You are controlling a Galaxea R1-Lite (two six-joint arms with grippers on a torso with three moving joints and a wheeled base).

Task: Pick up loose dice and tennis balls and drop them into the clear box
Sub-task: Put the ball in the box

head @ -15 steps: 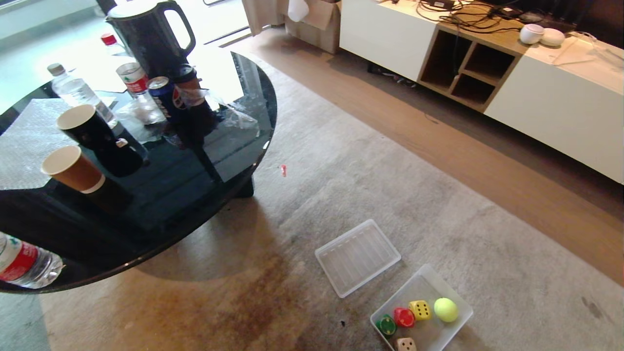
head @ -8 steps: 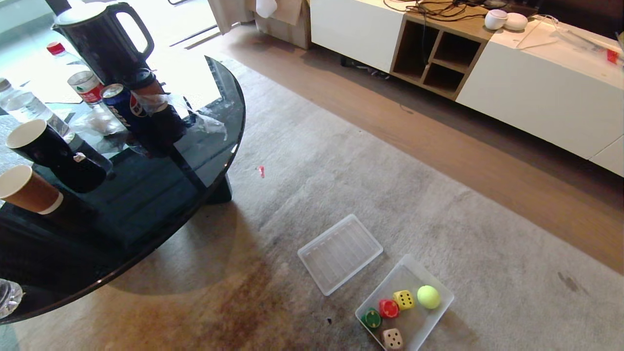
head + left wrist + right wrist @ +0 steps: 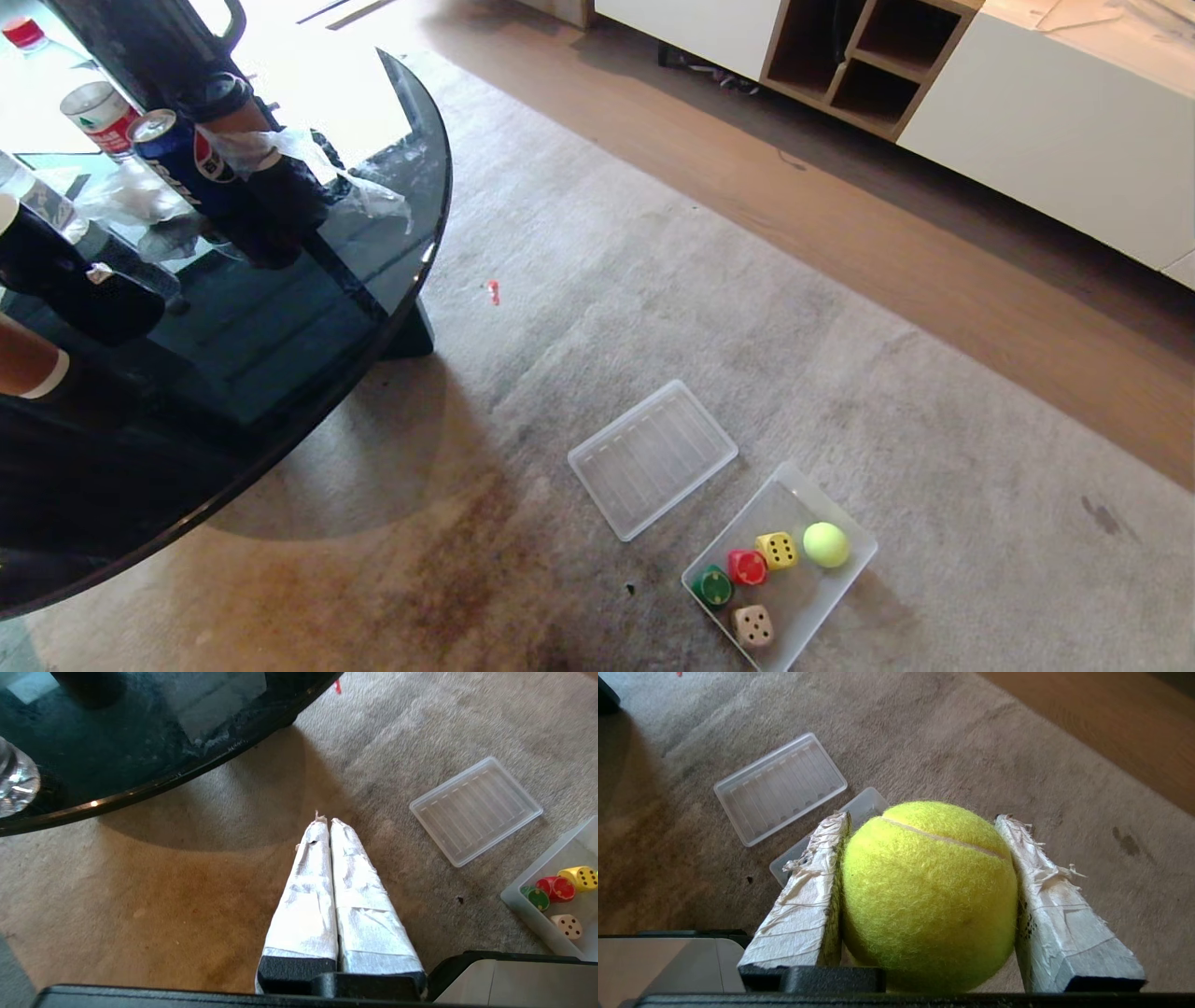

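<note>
The clear box (image 3: 782,504) sits on the carpet at the lower right of the head view. In it lie a tennis ball (image 3: 826,544) and the dice: green (image 3: 713,587), red (image 3: 747,567), yellow (image 3: 778,550) and beige (image 3: 752,625). Neither arm shows in the head view. My right gripper (image 3: 922,821) is shut on a second tennis ball (image 3: 929,896), held above the carpet. A corner of the box (image 3: 864,807) peeks out behind one finger. My left gripper (image 3: 327,821) hangs shut and empty over the carpet, with the box (image 3: 518,900) off to its side.
The flat ribbed clear lid (image 3: 652,457) lies beside the box. A round black glass table (image 3: 280,355) with cups, cans and bottles fills the left. A white low cabinet (image 3: 1027,121) stands beyond the wooden floor strip. A small red scrap (image 3: 493,291) lies on the carpet.
The whole head view has shifted, so the camera has moved: table and cabinet slid toward the frame edges and the box shows more fully. Nothing on the floor has moved.
</note>
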